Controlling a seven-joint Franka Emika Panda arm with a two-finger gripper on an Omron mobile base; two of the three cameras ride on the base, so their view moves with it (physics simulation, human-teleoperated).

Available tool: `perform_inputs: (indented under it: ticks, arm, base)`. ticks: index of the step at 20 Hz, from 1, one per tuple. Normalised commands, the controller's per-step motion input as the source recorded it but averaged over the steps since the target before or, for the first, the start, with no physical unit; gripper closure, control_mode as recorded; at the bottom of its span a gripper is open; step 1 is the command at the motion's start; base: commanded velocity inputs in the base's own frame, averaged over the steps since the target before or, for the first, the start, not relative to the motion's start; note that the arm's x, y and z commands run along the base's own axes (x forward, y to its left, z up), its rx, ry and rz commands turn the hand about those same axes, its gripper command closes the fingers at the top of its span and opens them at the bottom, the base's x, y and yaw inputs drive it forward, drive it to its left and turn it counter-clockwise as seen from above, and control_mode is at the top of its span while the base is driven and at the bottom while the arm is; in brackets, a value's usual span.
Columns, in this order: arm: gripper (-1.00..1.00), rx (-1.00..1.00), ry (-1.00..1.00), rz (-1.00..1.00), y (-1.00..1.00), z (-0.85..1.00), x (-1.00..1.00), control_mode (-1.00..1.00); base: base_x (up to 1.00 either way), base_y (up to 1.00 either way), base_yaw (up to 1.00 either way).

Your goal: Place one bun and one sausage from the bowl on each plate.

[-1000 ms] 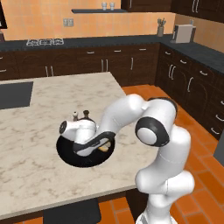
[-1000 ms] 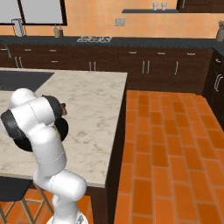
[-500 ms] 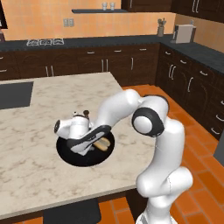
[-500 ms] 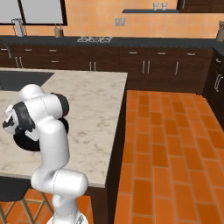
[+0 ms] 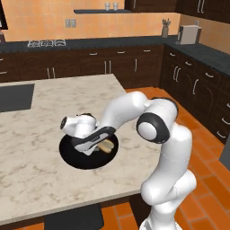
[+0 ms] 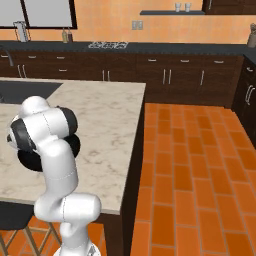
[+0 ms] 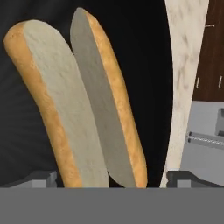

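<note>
The robot's white arm had barely moved since half a second before, and its hand was still down inside the wide, shiny black bowl (image 5: 72, 158) on the speckled cream stone counter (image 5: 40, 114). A second before, the hand was already down over the middle of the bowl.

The two-finger gripper (image 7: 111, 180) stood spread wide, with nothing held. In the hand view one dark finger tip (image 7: 37, 178) showed at the bottom left and the other at the bottom right, and a split, long orange-yellow bun (image 7: 74, 100) lay between them (very close to the camera). The bun's two halves rested side by side on the black bowl floor (image 7: 144, 65), their pale cut faces showing and their orange crust along the edges. I could not tell if the finger tips touched the bun.

From the left base view, the bun (image 5: 106, 146) peeked out just beside the hand, near the right side of the bowl. The hand hid much of the inside of the bowl, so the rest of the food could not be made out.

From the right base view, the arm's big elbow stood in front of the bowl (image 6: 29, 159), and only a dark edge of it showed on either side. Half a second before, the arm covered more of that edge.

The counter and the dark wooden cupboards (image 5: 112, 67) behind it looked the same as before (the base had not driven).
</note>
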Motion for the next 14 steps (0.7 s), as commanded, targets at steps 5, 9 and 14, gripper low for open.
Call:
perform_inputs:
  ticks: [5, 9, 14]
  arm:
    - [-1.0, 0.0, 0.1, 0.0, -0.2, -0.47, 0.15, -1.0]
    - [1.0, 0.01, 0.02, 0.0, -0.16, -0.28, 0.09, -1.0]
    - [1.0, 0.04, -0.01, -0.01, -0.06, 0.15, -0.32, -1.0]
  base:
    - [0.0, 0.0, 0.0]
    - [0.0, 0.0, 0.0]
    - [0.0, 0.0, 0.0]
